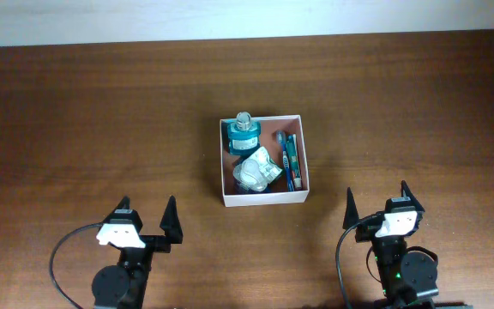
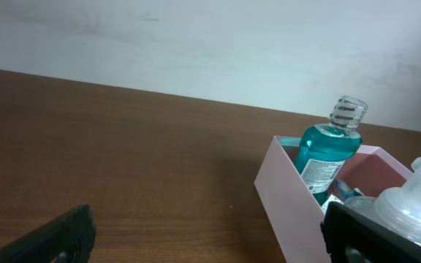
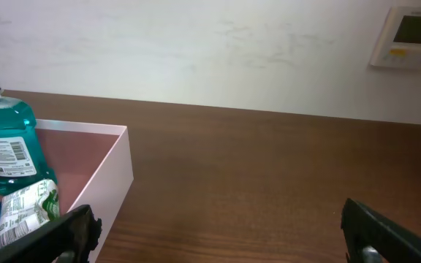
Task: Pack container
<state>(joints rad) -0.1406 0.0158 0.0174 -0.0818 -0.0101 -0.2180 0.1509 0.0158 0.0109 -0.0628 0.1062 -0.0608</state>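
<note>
Square white cardboard box (image 1: 264, 199) sits centrally on the smooth dark wood table (image 1: 101, 112), holding a teal plastic bottle (image 1: 243, 136), crumpled packet (image 1: 256, 170) and blue toothbrush (image 1: 289, 161); left gripper (image 1: 148, 204) and right gripper (image 1: 376, 190), spread and empty, stand well apart from it.

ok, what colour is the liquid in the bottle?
Teal; the bottle shows best in the left wrist view.

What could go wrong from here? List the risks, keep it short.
The teal bottle rises above the container wall; a reach in by the left gripper might tip it. The low wall could catch the open right gripper and shift the box.
</note>
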